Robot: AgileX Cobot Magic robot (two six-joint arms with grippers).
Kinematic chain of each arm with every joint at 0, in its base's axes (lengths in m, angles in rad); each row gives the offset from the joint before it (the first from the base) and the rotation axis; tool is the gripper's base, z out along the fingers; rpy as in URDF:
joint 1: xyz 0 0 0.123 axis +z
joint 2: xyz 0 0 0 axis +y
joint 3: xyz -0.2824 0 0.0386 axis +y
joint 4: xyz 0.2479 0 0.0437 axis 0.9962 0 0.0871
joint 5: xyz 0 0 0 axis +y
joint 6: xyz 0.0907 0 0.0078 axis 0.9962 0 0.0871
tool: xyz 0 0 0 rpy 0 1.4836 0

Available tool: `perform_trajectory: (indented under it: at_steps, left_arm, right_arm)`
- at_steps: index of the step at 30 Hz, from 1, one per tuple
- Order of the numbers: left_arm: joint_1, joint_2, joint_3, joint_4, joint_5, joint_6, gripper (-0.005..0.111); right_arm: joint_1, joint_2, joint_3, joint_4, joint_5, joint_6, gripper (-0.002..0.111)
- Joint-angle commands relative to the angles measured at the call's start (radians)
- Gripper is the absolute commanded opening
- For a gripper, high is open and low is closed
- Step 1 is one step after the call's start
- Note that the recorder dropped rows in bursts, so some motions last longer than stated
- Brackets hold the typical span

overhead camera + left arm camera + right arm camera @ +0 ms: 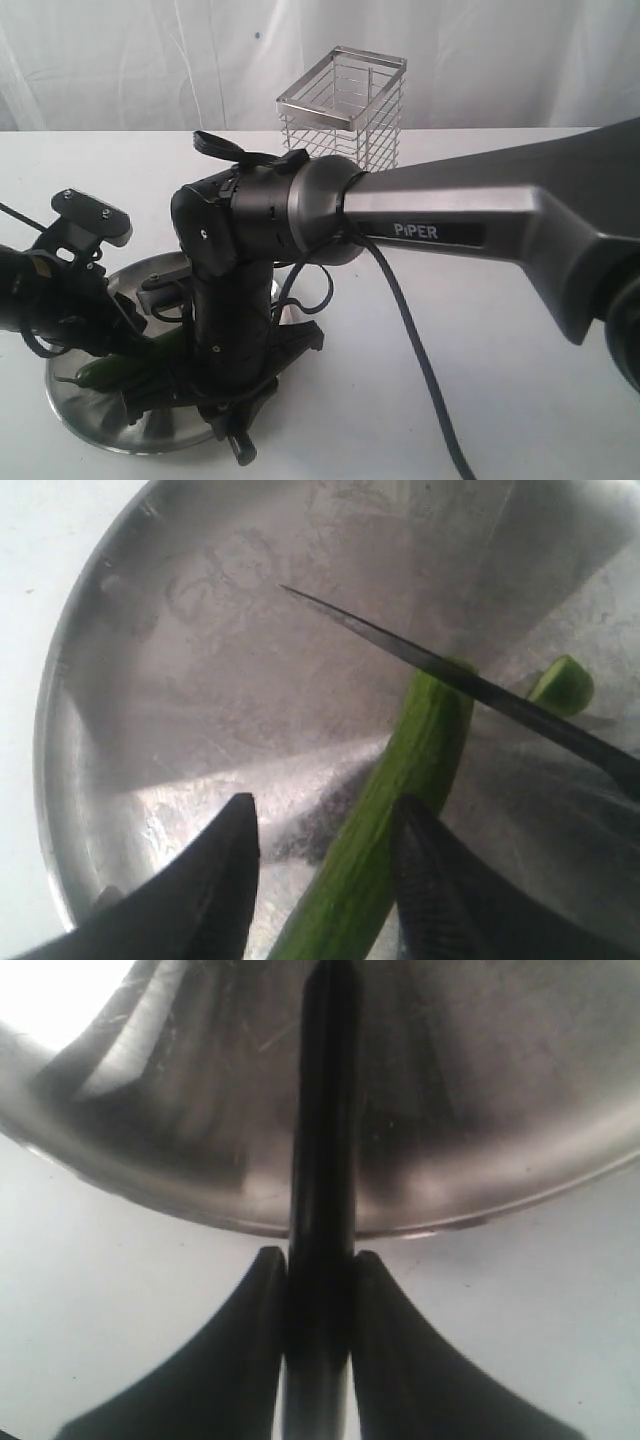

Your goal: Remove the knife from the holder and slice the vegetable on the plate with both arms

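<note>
I am looking at a white table [480, 400] with a pale curtain [120, 60] hanging behind it. I am counting one holder [345, 105], one plate [95, 415], one knife [450, 675], one vegetable [400, 800], one small cut slice [562, 685] and two arms.

From the exterior view, the wire holder is standing at 12 o'clock at the back of the table. The steel plate is sitting toward 8 o'clock at the front. The right arm [440, 230], marked "PiPER", is reaching in from 3 o'clock and bending down over the plate. The left arm [50, 290] is coming in from 9 o'clock. Here only a green stretch of the vegetable is peeking out on the plate, and the arms are hiding the knife.

The left wrist view is showing the blade crossing the vegetable's cut end, with the slice lying just beyond it on the plate. The left gripper [325, 820] is standing wide and straddling the vegetable. One finger [430, 880] is lying against it and the other is standing apart.

The right wrist view is showing the right gripper [320, 1290] clamping the knife's black handle just outside the plate's rim, over the table.
</note>
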Motion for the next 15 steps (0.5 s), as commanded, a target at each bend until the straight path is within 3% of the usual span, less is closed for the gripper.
perform_trajectory:
  at_steps: [1, 7, 15]
  left_arm:
    - [-0.006, -0.008, 0.005, -0.015, -0.036, -0.041, 0.046]
    - [-0.006, -0.008, -0.04, -0.015, -0.046, -0.12, 0.0]
    - [0.026, 0.044, -0.124, -0.015, 0.067, -0.085, 0.0]
  right_arm:
    - [0.0, -0.005, 0.003, 0.002, 0.004, 0.005, 0.0]
    - [0.0, -0.005, 0.003, 0.002, 0.004, 0.005, 0.0]
    - [0.0, -0.005, 0.003, 0.002, 0.01, 0.005, 0.0]
